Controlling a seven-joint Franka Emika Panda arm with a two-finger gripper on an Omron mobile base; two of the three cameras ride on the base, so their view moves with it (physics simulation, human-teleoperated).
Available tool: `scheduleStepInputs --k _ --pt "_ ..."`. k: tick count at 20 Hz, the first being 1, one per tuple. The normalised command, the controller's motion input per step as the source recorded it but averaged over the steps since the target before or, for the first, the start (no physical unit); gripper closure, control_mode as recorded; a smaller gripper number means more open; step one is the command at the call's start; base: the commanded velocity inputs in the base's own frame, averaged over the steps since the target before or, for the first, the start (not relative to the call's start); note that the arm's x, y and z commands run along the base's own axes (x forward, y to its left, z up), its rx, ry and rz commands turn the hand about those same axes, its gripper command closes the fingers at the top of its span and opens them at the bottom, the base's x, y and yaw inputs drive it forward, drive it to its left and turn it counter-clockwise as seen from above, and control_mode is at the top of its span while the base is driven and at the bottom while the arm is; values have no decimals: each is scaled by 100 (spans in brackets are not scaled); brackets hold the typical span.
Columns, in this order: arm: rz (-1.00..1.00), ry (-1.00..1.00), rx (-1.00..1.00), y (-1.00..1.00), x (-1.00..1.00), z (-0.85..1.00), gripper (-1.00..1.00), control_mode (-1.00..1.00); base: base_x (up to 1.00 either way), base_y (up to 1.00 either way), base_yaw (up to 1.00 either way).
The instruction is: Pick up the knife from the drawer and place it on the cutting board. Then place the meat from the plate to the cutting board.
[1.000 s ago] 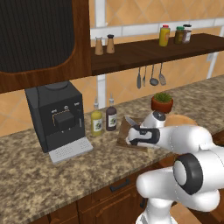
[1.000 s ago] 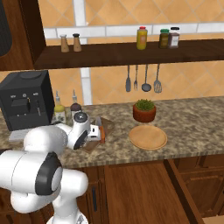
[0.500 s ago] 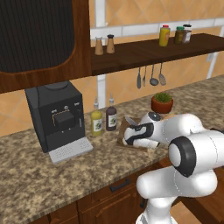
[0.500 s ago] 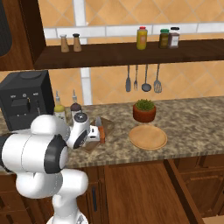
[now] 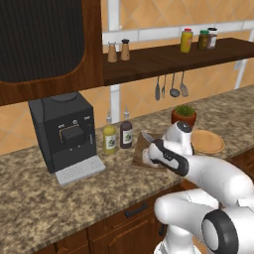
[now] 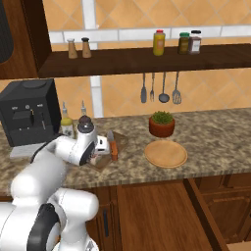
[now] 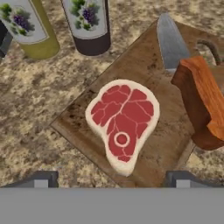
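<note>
Fingers (image 7: pixel 112 179) are spread wide with nothing in them, right above the meat (image 7: pixel 123 122). It's lying flat on the cutting board (image 7: pixel 151 65), knife (image 7: pixel 192 83) beside it.

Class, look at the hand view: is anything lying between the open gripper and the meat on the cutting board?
Nothing visible does. The meat lies bare on the cutting board, directly ahead of the gripper; the knife rests off to one side.

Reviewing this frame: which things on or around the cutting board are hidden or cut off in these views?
- Meat: plain in the hand view; in both base views the arm covers it.
- Cutting board: mostly behind the arm in the left base view; its far end runs off the hand view's right edge.
- Knife: its handle end is cut by the right edge of the hand view.
- Drawer: the right base view's bottom edge cuts it off, so part of its inside is unseen.
</note>
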Motion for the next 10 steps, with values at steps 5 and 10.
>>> scheduleStepInputs --k 5,10 --pt "0 -4 0 -1 -63 63 -100 -100 0 0 0" --pt "-6 -3 0 -25 -71 34 -100 -100 0 0 0"
